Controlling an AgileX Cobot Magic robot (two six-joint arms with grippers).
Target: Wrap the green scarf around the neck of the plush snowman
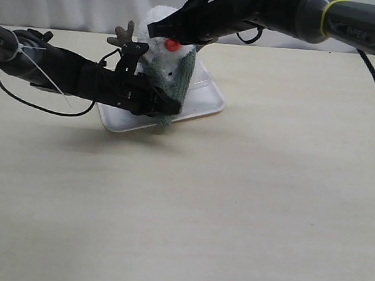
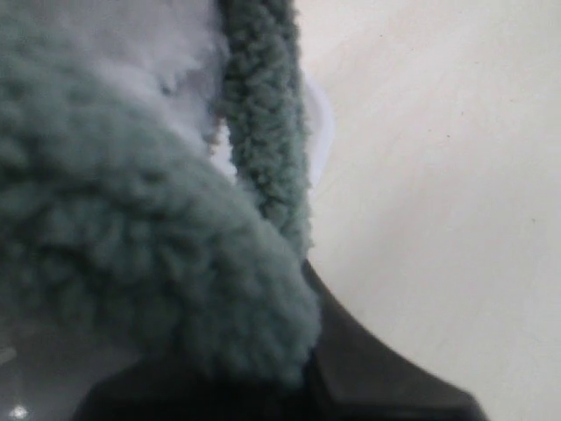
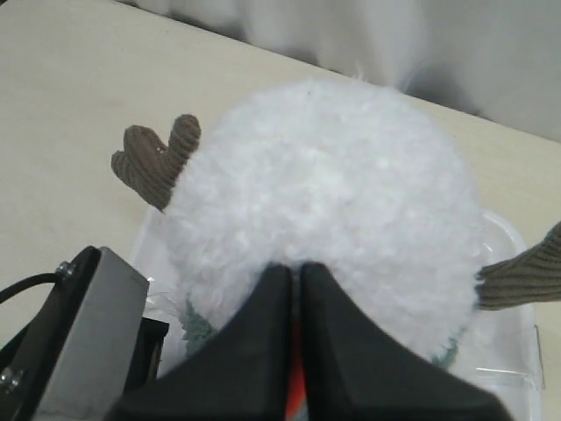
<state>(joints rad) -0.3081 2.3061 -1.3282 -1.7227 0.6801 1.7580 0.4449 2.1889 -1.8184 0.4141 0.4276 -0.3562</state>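
The plush snowman [image 1: 158,15] stands on a white tray [image 1: 124,121] at the back of the table; its head [image 3: 333,184] fills the right wrist view. My right gripper [image 1: 163,33] reaches in from the right, shut [image 3: 298,267] above the orange-red nose [image 1: 172,45]. The green scarf [image 1: 184,70] drapes round the neck and down the body's front. My left gripper [image 1: 166,106] is low at the tray's front, shut on one scarf end [image 2: 131,237]. Another stretch of the scarf [image 2: 263,114] hangs past it. The neck crease itself is hidden.
Brown twig arms [image 3: 158,158] stick out on both sides of the snowman. A pale curtain hangs behind the table's far edge [image 1: 65,30]. The light wooden tabletop [image 1: 234,205] stretches toward the front and right.
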